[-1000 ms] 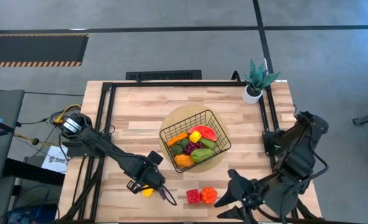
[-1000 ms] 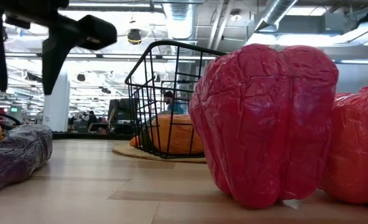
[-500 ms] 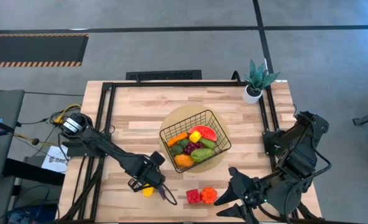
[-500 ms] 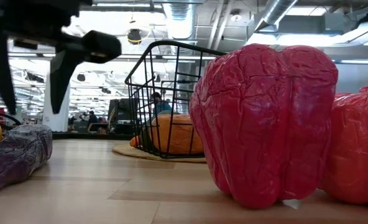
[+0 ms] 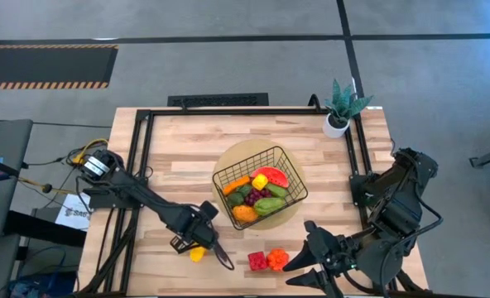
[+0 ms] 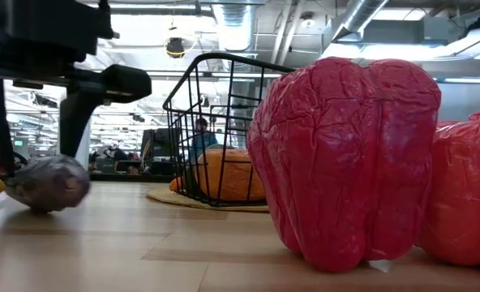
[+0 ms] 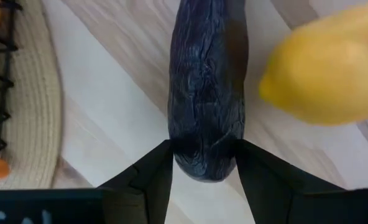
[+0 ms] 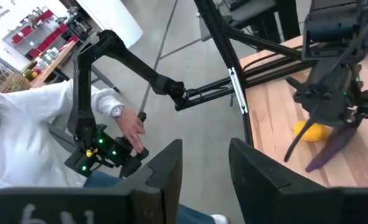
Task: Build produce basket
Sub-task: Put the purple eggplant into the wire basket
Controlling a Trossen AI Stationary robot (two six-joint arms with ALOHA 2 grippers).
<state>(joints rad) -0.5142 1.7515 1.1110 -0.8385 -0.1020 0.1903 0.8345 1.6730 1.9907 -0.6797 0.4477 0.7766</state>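
The left gripper [image 7: 204, 163] is part open astride the purple eggplant [image 7: 207, 81] beside the lemon [image 5: 197, 254], near the basket [image 5: 222, 179]; next, I'd judge, grip it and carry it up over the rim; the right gripper [image 8: 204, 163] waits, fingers apart, beyond the peppers [image 5: 268, 260].

Orange pepper [image 6: 467, 195] cut by low view's edge; lemon [image 7: 324, 65] cropped in left wrist view.

Table [image 5: 179, 145]: pale wood planks, matt. Basket [image 5: 228, 176]: black wire. Mat [image 7: 38, 99]: woven, rough. Eggplant [image 7: 207, 93]: crinkled, slightly glossy skin. Red pepper [image 6: 345, 154]: wrinkled, shiny.
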